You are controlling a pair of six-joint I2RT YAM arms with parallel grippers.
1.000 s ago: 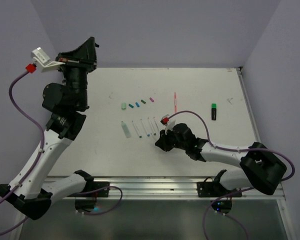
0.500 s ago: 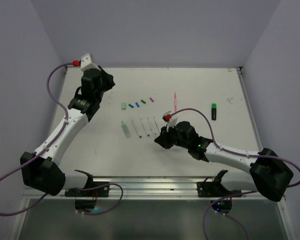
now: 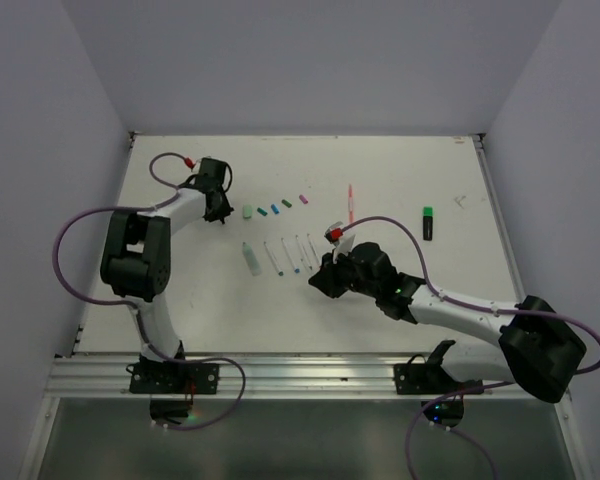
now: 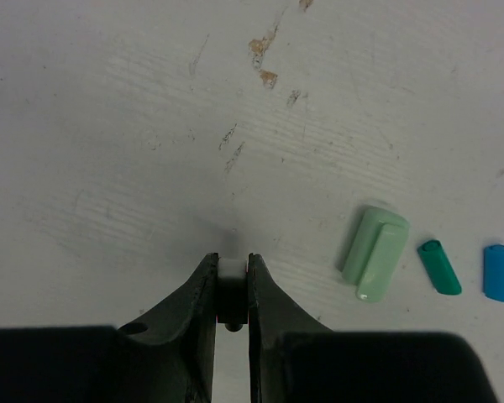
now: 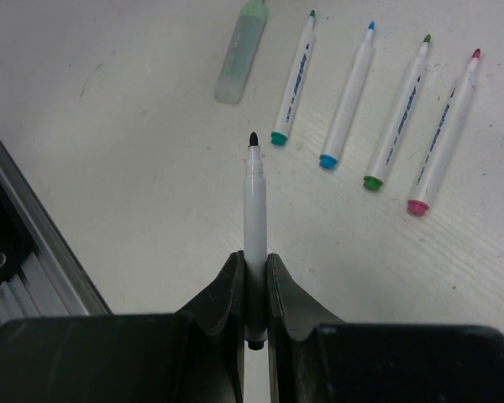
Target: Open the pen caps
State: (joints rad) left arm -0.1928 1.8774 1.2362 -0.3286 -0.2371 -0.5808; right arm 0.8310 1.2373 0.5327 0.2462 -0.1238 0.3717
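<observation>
Pale lilac walls (image 3: pixel 310 60) close in a scuffed white tabletop (image 3: pixel 400 170). At its far left the left hand (image 4: pixel 233 260) points down at bare tabletop. Its fingers are drawn together to a narrow slit; something pale shows in the slit, but whether it is a held piece or the surface behind cannot be told. Just to the right of this hand the loose pen caps lie in a short row climbing toward the back: a pale green cap (image 4: pixel 375 264) first, then a teal cap (image 4: pixel 439 267), a blue cap (image 4: pixel 498 272), a dark green cap (image 3: pixel 287 203) and a magenta cap (image 3: pixel 303 199), each apart from its neighbour. Nearer the arms, below that row, the uncapped pens lie side by side: a stubby pale green marker (image 5: pixel 241 52), then four thin white ones, a teal pen (image 5: pixel 294 80), a blue pen (image 5: pixel 347 96), a green pen (image 5: pixel 397 113) and a magenta pen (image 5: pixel 443 134). Right of them the right hand (image 5: pixel 250 260) is clamped on a black-tipped pen (image 5: pixel 254 201), its bare tip sticking out beyond the fingers above the tabletop. Farther back lies a pink pen (image 3: pixel 350 205), and well to the right a black highlighter (image 3: pixel 428 228) with its bright green cap (image 3: pixel 428 211) on.
</observation>
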